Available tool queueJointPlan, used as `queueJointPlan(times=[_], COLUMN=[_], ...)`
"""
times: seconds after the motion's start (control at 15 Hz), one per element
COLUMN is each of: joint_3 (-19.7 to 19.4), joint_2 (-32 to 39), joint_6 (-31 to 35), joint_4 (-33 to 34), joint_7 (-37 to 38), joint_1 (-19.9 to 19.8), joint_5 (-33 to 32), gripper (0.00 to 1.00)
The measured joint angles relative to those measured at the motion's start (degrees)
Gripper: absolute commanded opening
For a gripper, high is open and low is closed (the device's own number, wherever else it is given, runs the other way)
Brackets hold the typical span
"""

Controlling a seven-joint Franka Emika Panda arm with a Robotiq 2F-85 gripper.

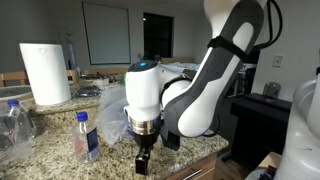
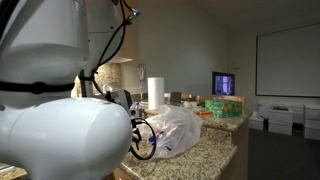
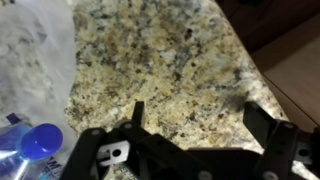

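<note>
Approach is judged in hand: gripper (image 3: pixel 193 108) is held spread and empty over counter (image 3: pixel 160 50), bottle (image 3: pixel 40 142) just beside. A sideways shift, then descent, would seemingly be called for.

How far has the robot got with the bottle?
Nothing looks done yet. The jaws hang open and empty above the counter, beside the blue-capped bottle, which stands untouched by the plastic bag. No grip has been made yet.
</note>
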Motion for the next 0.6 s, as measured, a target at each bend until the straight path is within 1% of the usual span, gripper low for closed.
queueJointPlan(times=[0.13,0.4,0.6], joint_3=[0.2,0.1,0.2], joint_2=[-0.1,-0.6,-0.8], joint_6=[1.8,4.1,4.4], joint_4=[0.2,0.3,0.3], joint_7=[0.6,3.8,4.6], joint_1=[0.1,0.1,0.1], joint_5=[4.0,5.1,6.1], gripper=[1.0,1.0,1.0])
